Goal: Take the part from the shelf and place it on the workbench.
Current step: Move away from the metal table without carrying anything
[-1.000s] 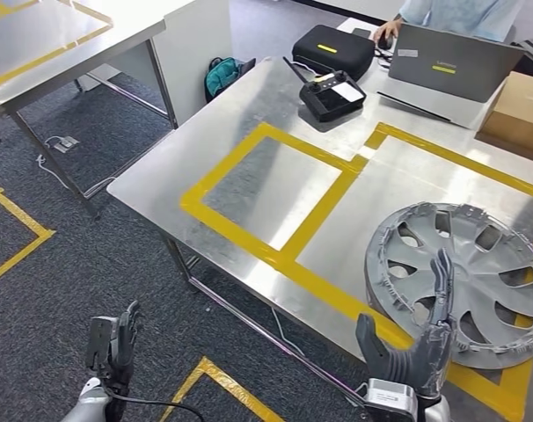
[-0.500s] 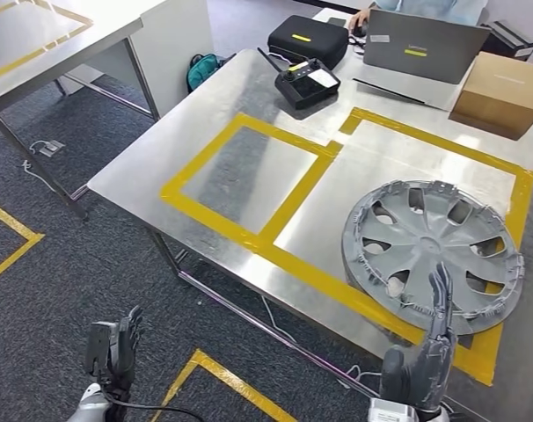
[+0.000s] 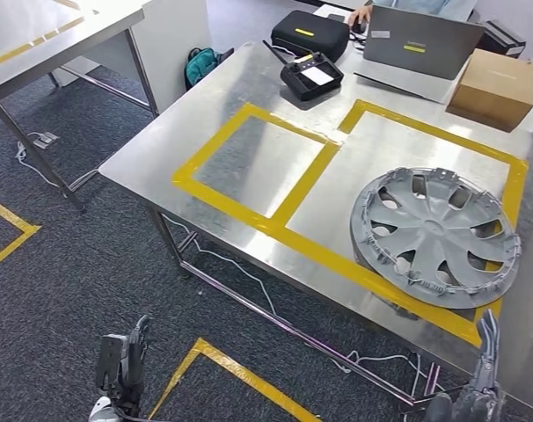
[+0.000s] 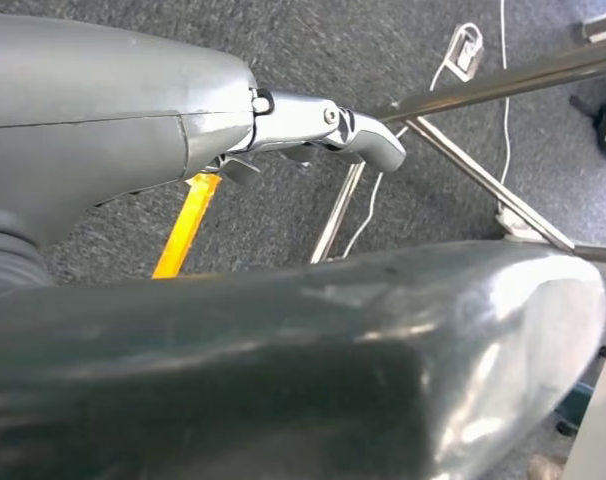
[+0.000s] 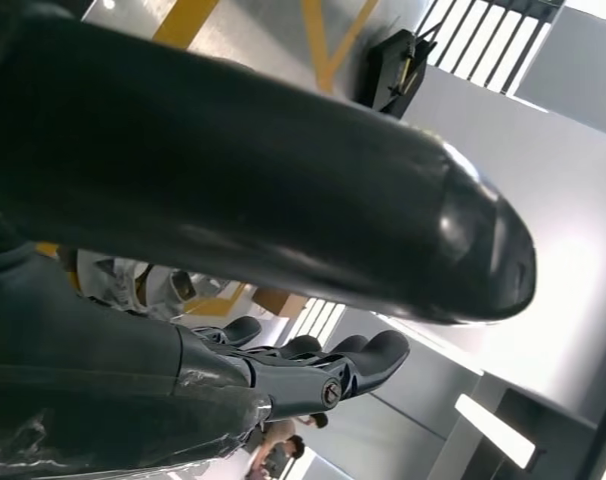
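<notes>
Your right hand [image 3: 479,387] is held up just in front of the near edge of the steel workbench [image 3: 184,141], fingers straight and spread, holding nothing. Your left hand [image 3: 124,365] is hovering low over the dark carpet, also holding nothing, fingers extended. The right wrist view is showing that hand's dark fingers [image 5: 338,365] stretched out, which the head view is barely catching at its lower edge. The grey plastic wheel cover [image 3: 435,236] is lying flat, face down, inside the right yellow-taped rectangle near the workbench's near right corner; being round, it is offering you no long axis.
</notes>
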Robot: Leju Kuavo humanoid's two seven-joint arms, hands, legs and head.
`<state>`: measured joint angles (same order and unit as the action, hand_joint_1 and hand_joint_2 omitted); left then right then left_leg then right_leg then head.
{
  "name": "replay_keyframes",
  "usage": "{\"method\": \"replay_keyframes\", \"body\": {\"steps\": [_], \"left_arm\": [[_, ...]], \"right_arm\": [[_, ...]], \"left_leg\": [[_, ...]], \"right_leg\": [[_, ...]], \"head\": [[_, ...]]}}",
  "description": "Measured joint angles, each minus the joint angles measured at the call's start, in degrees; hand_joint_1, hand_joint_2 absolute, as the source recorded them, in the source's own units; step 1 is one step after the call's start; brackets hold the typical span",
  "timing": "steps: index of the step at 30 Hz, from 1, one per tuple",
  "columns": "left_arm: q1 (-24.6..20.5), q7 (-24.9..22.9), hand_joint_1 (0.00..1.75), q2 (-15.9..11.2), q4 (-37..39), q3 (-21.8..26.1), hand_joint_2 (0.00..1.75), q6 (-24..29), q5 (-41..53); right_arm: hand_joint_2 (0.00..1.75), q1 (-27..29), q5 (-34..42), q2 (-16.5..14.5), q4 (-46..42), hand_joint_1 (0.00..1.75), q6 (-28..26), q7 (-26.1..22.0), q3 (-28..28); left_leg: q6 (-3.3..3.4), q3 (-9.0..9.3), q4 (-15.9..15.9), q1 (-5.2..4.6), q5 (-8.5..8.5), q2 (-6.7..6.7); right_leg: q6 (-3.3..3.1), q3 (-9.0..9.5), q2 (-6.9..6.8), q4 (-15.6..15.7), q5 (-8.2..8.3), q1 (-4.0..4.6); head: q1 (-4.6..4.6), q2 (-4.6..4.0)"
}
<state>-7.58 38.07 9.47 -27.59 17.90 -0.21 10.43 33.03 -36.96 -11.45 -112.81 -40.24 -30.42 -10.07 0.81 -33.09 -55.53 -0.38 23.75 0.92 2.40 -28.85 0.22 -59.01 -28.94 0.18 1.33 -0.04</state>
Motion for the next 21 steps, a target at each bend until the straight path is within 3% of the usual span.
{"method": "replay_keyframes", "body": {"steps": [2,4,5,7,9,10,11,12,14,16,19,21], "left_arm": [[0.5,0.0,0.0,0.1,-0.8,-0.2,0.0,0.2,-0.7],[1.2,0.0,0.0,0.2,-1.6,-0.2,0.0,0.5,-1.5],[1.5,0.0,0.0,0.2,-2.0,-0.2,0.0,0.7,-1.9],[2.0,0.0,0.0,0.1,-2.7,-0.2,0.0,0.9,-2.4],[2.4,0.0,0.0,-0.1,-3.2,-0.2,0.0,1.0,-2.7],[2.7,0.0,0.0,-0.2,-3.5,-0.2,0.0,1.0,-2.8],[2.9,0.0,0.0,-0.2,-3.6,-0.2,0.0,1.0,-2.8],[3.0,0.0,0.0,-0.2,-3.8,-0.2,0.0,1.0,-2.9],[3.0,0.0,0.0,-0.3,-4.2,-0.2,0.0,1.0,-3.0],[3.0,0.0,0.0,-0.2,-4.6,-0.2,0.0,1.0,-3.1],[3.6,0.0,0.0,-0.3,-5.3,-0.1,0.0,1.1,-3.2],[4.2,0.0,0.0,-0.4,-5.9,0.1,0.0,1.1,-3.2]], "right_arm": [[0.0,0.2,0.4,0.0,-0.1,0.0,0.0,0.3,0.6],[0.0,0.2,1.0,0.0,0.0,0.0,0.0,0.4,1.2],[0.0,0.1,1.3,0.0,0.1,0.0,0.0,0.4,1.4],[0.0,-0.1,1.7,0.0,0.4,0.0,0.1,0.4,1.8],[0.0,-0.3,2.2,0.0,1.0,0.0,0.3,0.4,2.1],[0.0,-0.5,2.4,0.0,1.3,0.0,0.5,0.4,2.3],[0.0,-0.6,2.5,0.0,1.6,0.0,0.6,0.4,2.4],[0.0,-0.7,2.5,0.0,1.9,0.0,0.7,0.4,2.5],[0.0,-0.9,2.6,0.0,2.2,0.0,0.7,0.4,2.6],[0.0,-1.1,2.8,0.0,2.4,0.0,0.8,0.4,2.8],[0.0,-1.4,3.3,0.0,2.8,0.0,1.0,0.4,2.9],[0.0,-1.8,3.5,0.0,3.3,0.0,1.2,0.4,3.1]], "left_leg": [[-0.57,-0.3,0.0,0.02,-0.69,0.02],[-1.28,-0.59,0.0,0.14,-1.09,-0.04],[-1.64,-0.95,-0.5,0.18,-0.36,-0.19],[-2.3,-2.72,-4.8,0.35,3.76,-0.52],[-2.85,-5.11,-12.5,0.66,8.41,-0.61],[-3.07,-5.62,-15.1,0.81,9.34,-0.61],[-3.27,-5.19,-15.9,0.95,9.02,-0.61],[-3.45,-3.76,-14.5,1.1,7.75,-0.6],[-4.01,1.29,-7.1,1.42,4.85,-0.54],[-3.94,4.84,-0.8,1.46,3.94,-0.61],[-2.35,4.62,0.4,1.2,3.86,-0.82],[-1.1,3.85,0.4,1.09,3.25,-0.97]], "right_leg": [[-0.58,1.79,-0.1,3.2,-0.11,0.33],[-1.26,1.19,-0.02,3.6,0.76,0.29],[-1.67,0.91,-0.03,3.8,1.26,0.15],[-2.29,0.12,-0.11,4.0,2.3,-0.19],[-2.47,-1.22,-0.13,3.9,3.17,-0.29],[-2.37,-1.84,-0.13,3.8,3.56,-0.35],[-2.19,-2.4,-0.12,3.6,3.88,-0.46],[-1.97,-2.88,-0.12,3.5,4.14,-0.61],[-1.41,-3.78,-0.23,2.9,4.5,-0.88],[-0.7,-4.55,-0.42,2.3,4.89,-0.81],[0.37,-5.16,-0.68,2.1,5.54,-0.86],[0.84,-6.32,-0.68,0.2,3.54,-1.03]], "head": [[-0.02,0.0],[0.04,0.0],[-0.02,0.0],[-0.14,0.0],[-0.23,0.0],[-0.22,0.0],[-0.23,0.0],[-0.22,0.0],[-0.29,0.0],[-0.47,0.0],[-0.56,0.0],[-0.53,0.0]]}}
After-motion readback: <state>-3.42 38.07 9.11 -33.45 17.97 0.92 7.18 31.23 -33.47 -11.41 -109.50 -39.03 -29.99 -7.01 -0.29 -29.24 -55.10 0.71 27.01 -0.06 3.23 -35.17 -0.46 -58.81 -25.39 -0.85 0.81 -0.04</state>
